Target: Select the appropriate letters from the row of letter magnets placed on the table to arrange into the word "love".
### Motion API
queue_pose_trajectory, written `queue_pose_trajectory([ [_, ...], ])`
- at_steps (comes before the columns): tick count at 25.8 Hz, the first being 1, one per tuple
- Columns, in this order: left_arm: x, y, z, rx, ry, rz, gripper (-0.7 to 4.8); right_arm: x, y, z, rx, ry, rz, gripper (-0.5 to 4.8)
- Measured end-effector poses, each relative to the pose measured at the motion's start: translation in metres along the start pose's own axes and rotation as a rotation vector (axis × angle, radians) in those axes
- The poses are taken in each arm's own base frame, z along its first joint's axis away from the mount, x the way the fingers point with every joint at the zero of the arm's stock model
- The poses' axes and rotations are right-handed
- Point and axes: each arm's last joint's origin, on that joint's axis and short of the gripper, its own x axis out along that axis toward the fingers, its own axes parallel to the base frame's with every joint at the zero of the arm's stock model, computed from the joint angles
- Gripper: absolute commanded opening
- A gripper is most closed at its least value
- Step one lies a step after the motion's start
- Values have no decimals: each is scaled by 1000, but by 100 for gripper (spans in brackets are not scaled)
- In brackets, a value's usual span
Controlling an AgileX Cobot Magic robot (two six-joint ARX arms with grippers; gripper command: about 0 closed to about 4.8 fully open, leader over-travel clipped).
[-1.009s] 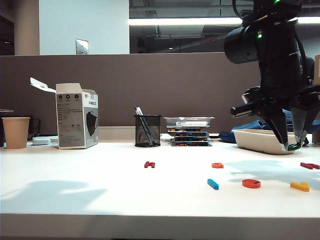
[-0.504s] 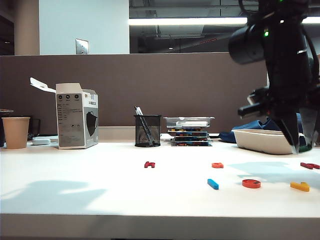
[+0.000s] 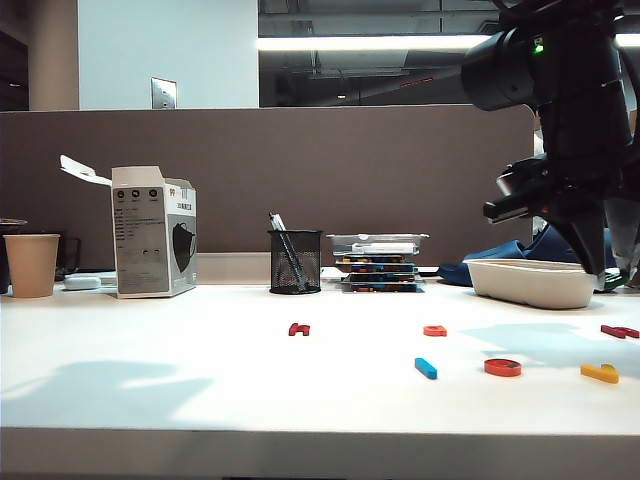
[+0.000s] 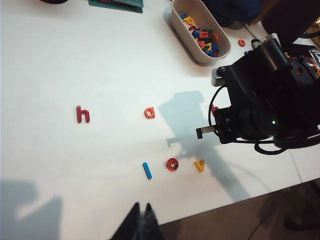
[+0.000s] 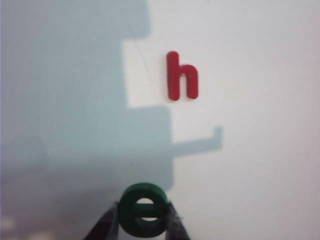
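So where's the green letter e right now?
The green e is pinched in the right gripper, held above the table at its right side, near a red h.

On the white table (image 4: 60, 60), a dark red h (image 4: 82, 114) lies well apart from an orange-red a (image 4: 149, 113). Nearer the front edge, a blue l (image 4: 147, 170), an orange-red o (image 4: 172, 164) and a yellow v (image 4: 199, 165) sit in a short row. A beige tray (image 4: 190, 40) holds mixed letters. The left gripper (image 4: 140, 220) shows only dark fingertips pressed together
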Motion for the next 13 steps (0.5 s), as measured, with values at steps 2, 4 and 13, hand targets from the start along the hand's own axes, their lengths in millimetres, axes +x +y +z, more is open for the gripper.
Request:
queue_pose_trajectory([
  [2, 0, 0, 0, 0, 0, 0, -4, 0, 1, 1, 4, -5, 16, 84],
  [4, 0, 0, 0, 0, 0, 0, -4, -4, -1, 0, 13, -26, 34, 84],
  [13, 0, 0, 0, 0, 0, 0, -5, -14, -17, -43, 43, -104, 185, 84],
])
